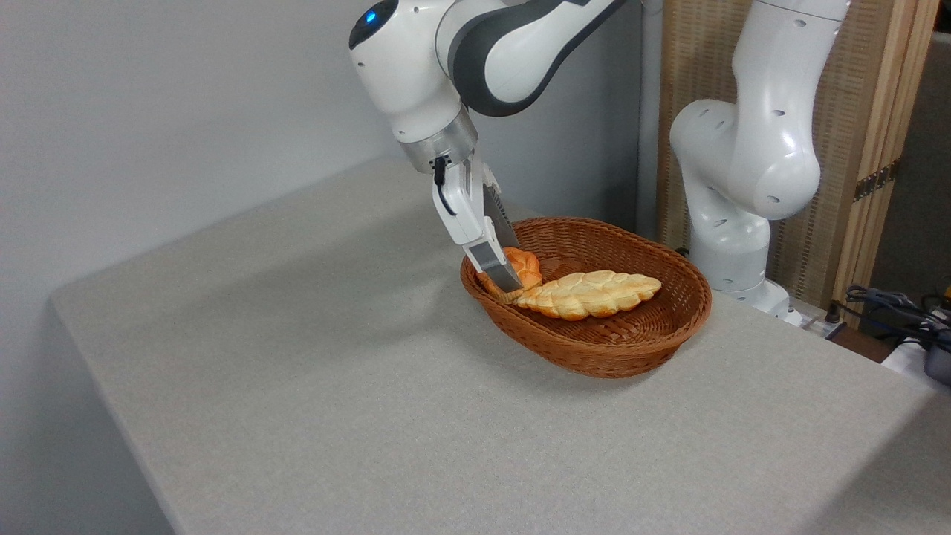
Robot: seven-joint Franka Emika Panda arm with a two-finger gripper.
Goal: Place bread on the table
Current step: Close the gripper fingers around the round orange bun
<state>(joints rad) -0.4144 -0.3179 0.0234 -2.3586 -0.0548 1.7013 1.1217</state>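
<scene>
Camera view, lumpy orange-golden bread (526, 267) seated at the woven wicker basket's (631, 342) left end, flanked by fully parted gripper (508, 279) jaws, grasp not discernible, pale braided loaf (591, 293) just right of them, grey cloth-covered table (334, 386) beneath.

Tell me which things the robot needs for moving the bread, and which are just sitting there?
Needed:
- small orange bun, in the basket
- claw, down around the bun
- grey table, where it goes

Just sitting there:
- long braided loaf
- wicker basket
- cables at the far right
</scene>
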